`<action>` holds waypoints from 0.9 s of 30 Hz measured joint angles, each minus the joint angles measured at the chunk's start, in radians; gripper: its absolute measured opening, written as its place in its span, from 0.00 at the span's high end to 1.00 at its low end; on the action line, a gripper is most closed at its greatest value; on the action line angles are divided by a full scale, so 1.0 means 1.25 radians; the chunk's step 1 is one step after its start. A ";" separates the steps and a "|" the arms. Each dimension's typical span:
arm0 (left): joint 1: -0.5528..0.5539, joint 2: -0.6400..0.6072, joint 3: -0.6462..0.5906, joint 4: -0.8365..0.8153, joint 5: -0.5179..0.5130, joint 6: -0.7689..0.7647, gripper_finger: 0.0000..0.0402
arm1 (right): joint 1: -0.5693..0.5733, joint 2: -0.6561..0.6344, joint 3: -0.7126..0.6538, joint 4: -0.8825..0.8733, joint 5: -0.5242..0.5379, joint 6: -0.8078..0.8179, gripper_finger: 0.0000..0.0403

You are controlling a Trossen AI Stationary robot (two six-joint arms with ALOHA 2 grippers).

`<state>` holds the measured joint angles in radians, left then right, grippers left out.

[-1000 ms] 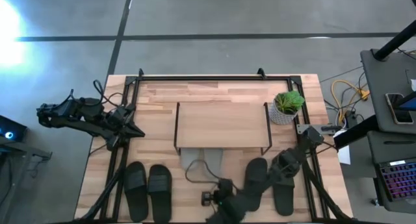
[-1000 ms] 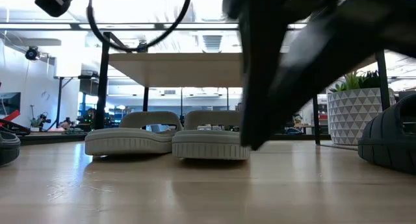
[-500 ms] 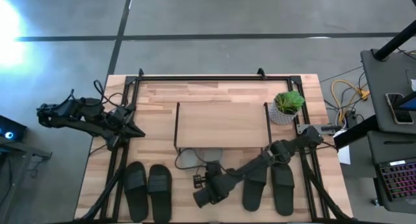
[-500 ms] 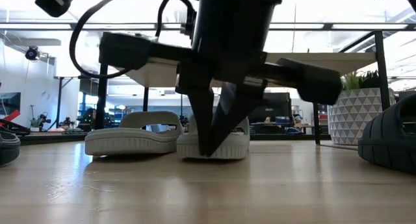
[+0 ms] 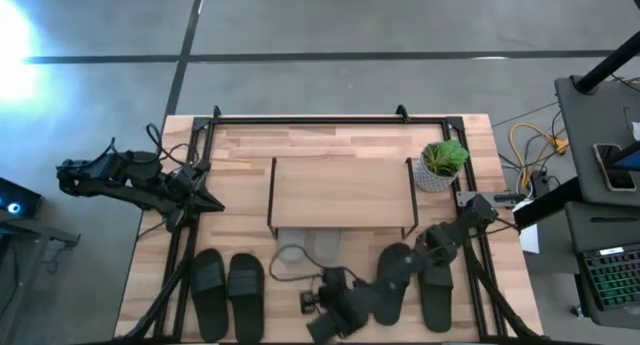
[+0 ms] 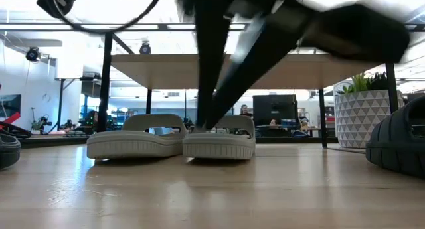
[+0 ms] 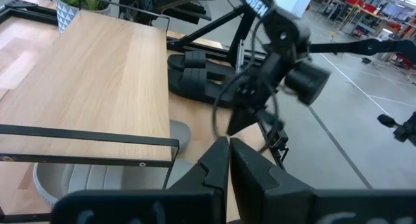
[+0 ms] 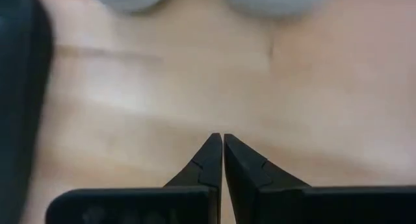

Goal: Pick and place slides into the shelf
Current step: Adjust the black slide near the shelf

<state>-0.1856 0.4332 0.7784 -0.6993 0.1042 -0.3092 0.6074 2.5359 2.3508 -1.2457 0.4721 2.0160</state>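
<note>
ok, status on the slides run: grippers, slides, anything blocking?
Right gripper shut, empty, over bare table in front of the grey slides. Left gripper shut, parked at table's left edge. Grey pair sits under the shelf; black slides outside. Nothing blocking.

Grey slides [image 5: 310,247] fill only the left and middle of the shelf's [image 5: 342,192] front opening.
</note>
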 joint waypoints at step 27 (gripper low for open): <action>0.000 0.109 0.001 0.129 0.077 -0.125 1.00 | 0.045 -0.029 0.002 0.235 0.063 -0.121 0.98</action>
<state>-0.1854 0.5691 0.7795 -0.5383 0.2005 -0.4655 0.6642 2.4996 2.3539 -0.9520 0.5514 1.8650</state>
